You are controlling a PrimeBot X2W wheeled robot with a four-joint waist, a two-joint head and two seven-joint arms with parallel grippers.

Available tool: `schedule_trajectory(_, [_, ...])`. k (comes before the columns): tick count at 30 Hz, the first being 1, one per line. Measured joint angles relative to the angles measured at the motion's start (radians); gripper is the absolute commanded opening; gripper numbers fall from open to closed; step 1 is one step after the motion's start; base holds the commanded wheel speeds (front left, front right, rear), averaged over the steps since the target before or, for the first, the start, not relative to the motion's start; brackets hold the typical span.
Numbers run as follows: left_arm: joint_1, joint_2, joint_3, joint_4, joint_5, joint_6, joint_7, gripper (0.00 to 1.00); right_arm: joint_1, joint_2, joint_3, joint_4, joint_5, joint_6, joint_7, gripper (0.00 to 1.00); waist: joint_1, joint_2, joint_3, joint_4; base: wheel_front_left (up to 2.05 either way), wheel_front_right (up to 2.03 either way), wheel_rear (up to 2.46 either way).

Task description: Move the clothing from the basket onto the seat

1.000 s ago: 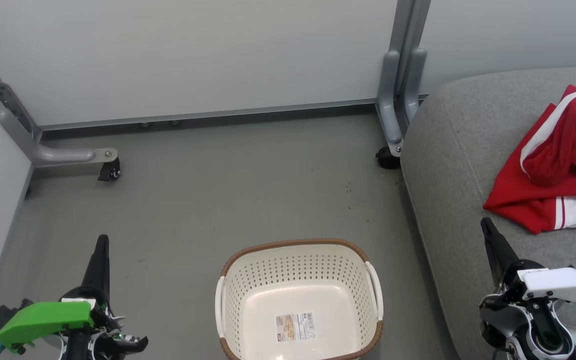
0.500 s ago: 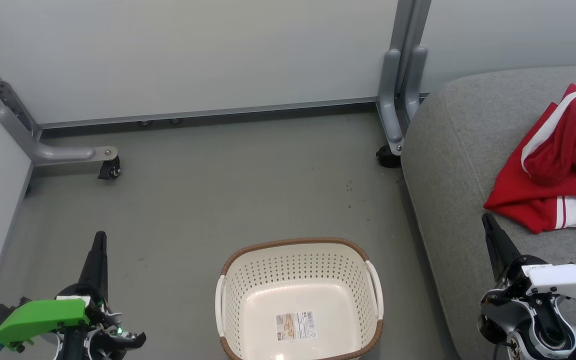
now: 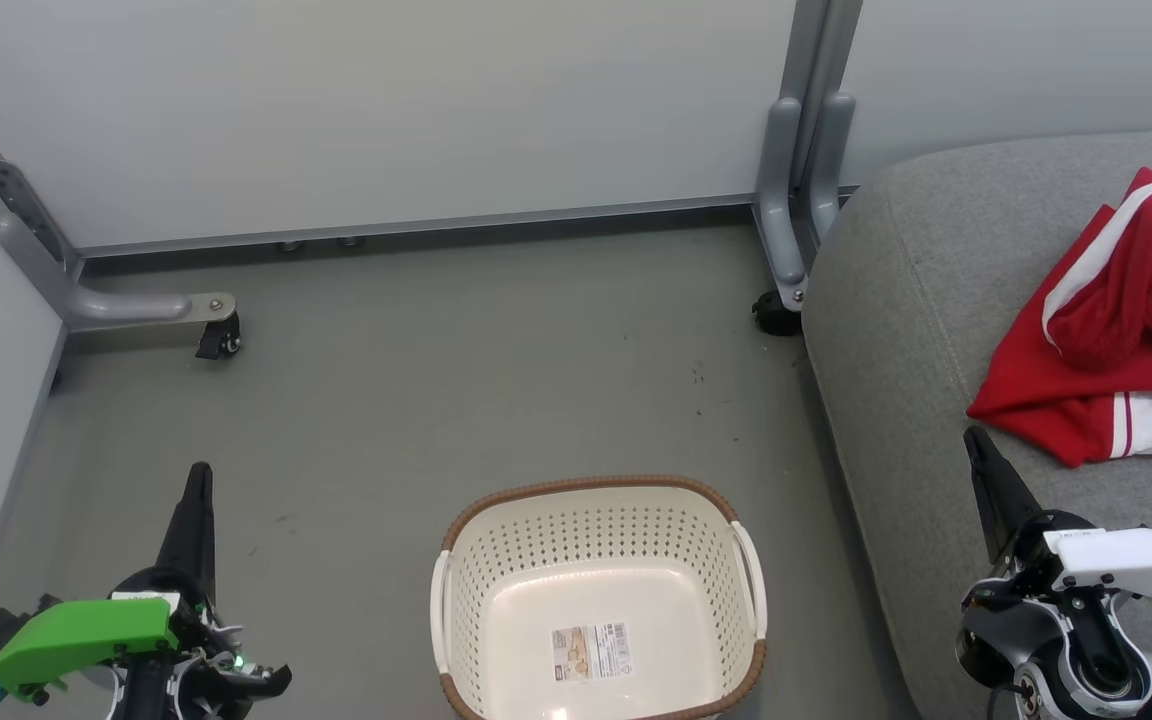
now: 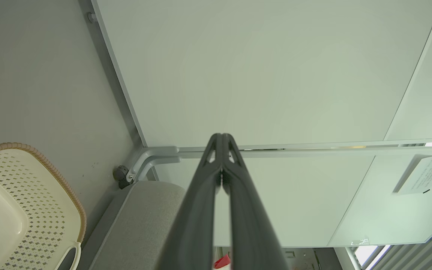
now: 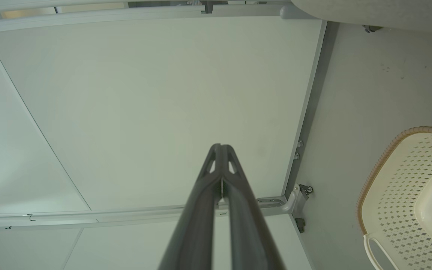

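On the seat [image 3: 921,330], at the right of the head view, the red-and-white clothing [image 3: 1101,350] lies in a crumpled heap that runs past the frame edge. The basket [image 3: 591,487] stands upright on the grey floor [image 3: 416,390], near the seat front; its bare bottom carries a paper label [image 3: 590,653]. Left hand [image 3: 196,490]: fingers pressed together with nothing between them, over the floor to the left of the basket. Right hand [image 3: 978,450]: fingers pressed together with nothing between them, over the seat, near the lower edge of the clothing but apart from it.
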State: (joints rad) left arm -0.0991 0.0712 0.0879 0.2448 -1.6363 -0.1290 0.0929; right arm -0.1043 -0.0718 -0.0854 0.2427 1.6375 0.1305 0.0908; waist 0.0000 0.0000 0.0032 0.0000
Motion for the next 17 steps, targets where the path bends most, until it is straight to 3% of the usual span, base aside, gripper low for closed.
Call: schedule_trajectory(17, [0.0,-0.004,0.005,0.0,0.003,0.0,0.004,0.0,0.0,0.004,-0.005,0.0,-0.003,0.0,0.005,0.0,0.0,0.0,0.0,0.0,0.0,0.0,0.0])
